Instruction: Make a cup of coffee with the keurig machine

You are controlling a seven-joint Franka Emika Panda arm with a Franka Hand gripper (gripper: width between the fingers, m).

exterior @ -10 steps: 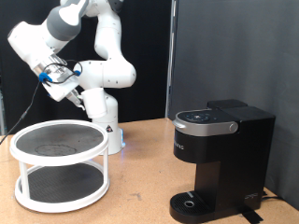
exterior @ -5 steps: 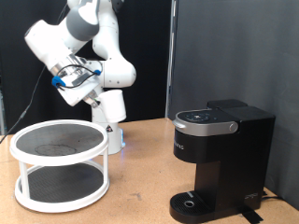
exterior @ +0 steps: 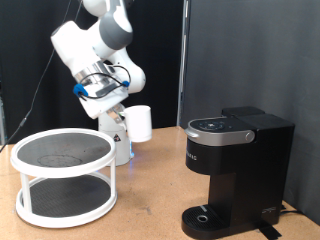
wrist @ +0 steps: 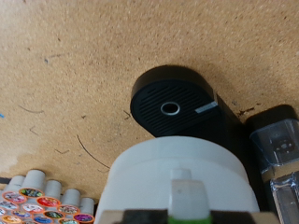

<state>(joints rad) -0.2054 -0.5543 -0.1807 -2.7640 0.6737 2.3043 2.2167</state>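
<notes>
While clamped in the claw (exterior: 126, 118), cup (exterior: 138, 123) held midair, well above keurig machine (exterior: 236, 175) base

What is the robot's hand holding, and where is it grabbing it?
The gripper holds the white cup by its side, up in the air.

Arm (exterior: 95, 45) raised, elbow bent — fingers (exterior: 122, 118) clamped on cup (exterior: 138, 123).

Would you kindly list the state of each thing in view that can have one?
cup: held in the air by the gripper, between rack and machine.
gripper: shut on the cup.
keurig machine: lid down, drip base empty.
two-tier rack: both shelves empty.
</notes>
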